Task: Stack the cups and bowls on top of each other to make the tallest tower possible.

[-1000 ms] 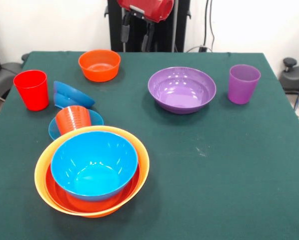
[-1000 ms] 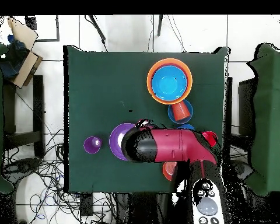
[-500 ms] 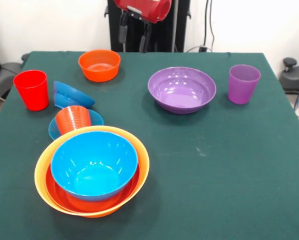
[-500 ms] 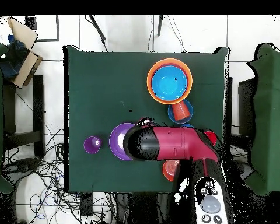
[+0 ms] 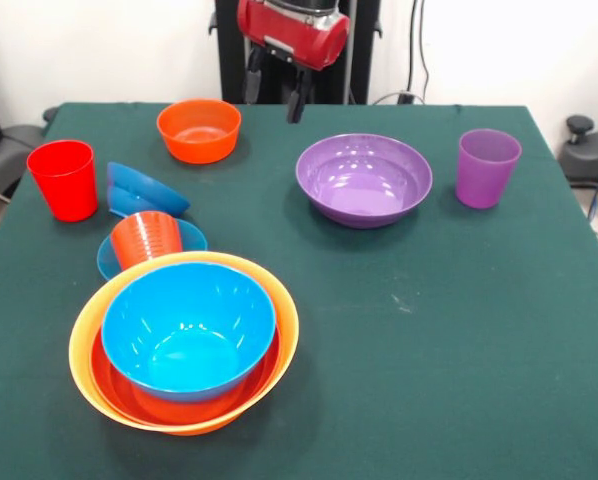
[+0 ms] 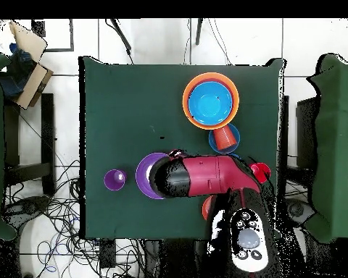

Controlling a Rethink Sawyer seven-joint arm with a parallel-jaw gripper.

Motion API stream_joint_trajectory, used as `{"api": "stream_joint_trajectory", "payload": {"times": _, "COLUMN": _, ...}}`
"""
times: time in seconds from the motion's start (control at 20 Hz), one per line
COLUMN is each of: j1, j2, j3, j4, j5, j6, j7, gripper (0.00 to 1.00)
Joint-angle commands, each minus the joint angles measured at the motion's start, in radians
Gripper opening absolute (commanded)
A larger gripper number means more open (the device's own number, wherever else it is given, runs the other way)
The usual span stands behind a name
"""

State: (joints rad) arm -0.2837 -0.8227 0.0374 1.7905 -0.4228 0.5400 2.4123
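Moved: the hand (image 5: 276, 88) has come lower into the front view; nothing on the counter (image 5: 459, 330) has moved.
Hand: two dark fingers hang apart, holding nothing, above the far edge between the small orange bowl (image 5: 199, 129) and the purple bowl.
Tower: yellow-orange bowl (image 5: 89, 330), red-orange bowl (image 5: 114, 385) and light blue bowl (image 5: 187, 329) nested, at the counter's near-left.
Handling: likely light, stiff, glossy and slippery; a rim pinch seems best.
Bowls: seven, counting the dark blue bowl (image 5: 144, 189) tipped on edge and a blue bowl (image 5: 191, 238).
Cups: three; red cup (image 5: 63, 179), purple cup (image 5: 487, 167), orange-red cup (image 5: 145, 239) resting in that blue bowl.
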Motion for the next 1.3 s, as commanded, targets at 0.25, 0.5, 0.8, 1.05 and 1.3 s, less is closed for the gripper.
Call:
{"api": "stream_joint_trajectory", "payload": {"times": 0.25, "j1": -0.004, "j2": 0.147, "j3": 0.001, "j4": -0.024, "j5": -0.118, "j6": -0.071, "j7": -0.035, "gripper": 1.0}}
{"api": "stream_joint_trajectory", "payload": {"times": 0.5, "j1": 0.018, "j2": 0.031, "j3": -0.061, "j4": -0.002, "j5": -0.16, "j6": 0.018, "j7": -0.075, "gripper": 1.0}}
{"api": "stream_joint_trajectory", "payload": {"times": 0.8, "j1": 0.009, "j2": 0.111, "j3": -0.097, "j4": 0.009, "j5": -0.228, "j6": -0.119, "j7": -0.008, "gripper": 1.0}}
{"api": "stream_joint_trajectory", "payload": {"times": 1.05, "j1": 0.016, "j2": 0.138, "j3": -0.129, "j4": 0.052, "j5": -0.255, "j6": -0.211, "j7": 0.035, "gripper": 1.0}}
{"api": "stream_joint_trajectory", "payload": {"times": 1.3, "j1": -0.045, "j2": 0.158, "j3": -0.083, "j4": 0.142, "j5": -0.202, "j6": -0.264, "j7": 0.021, "gripper": 1.0}}
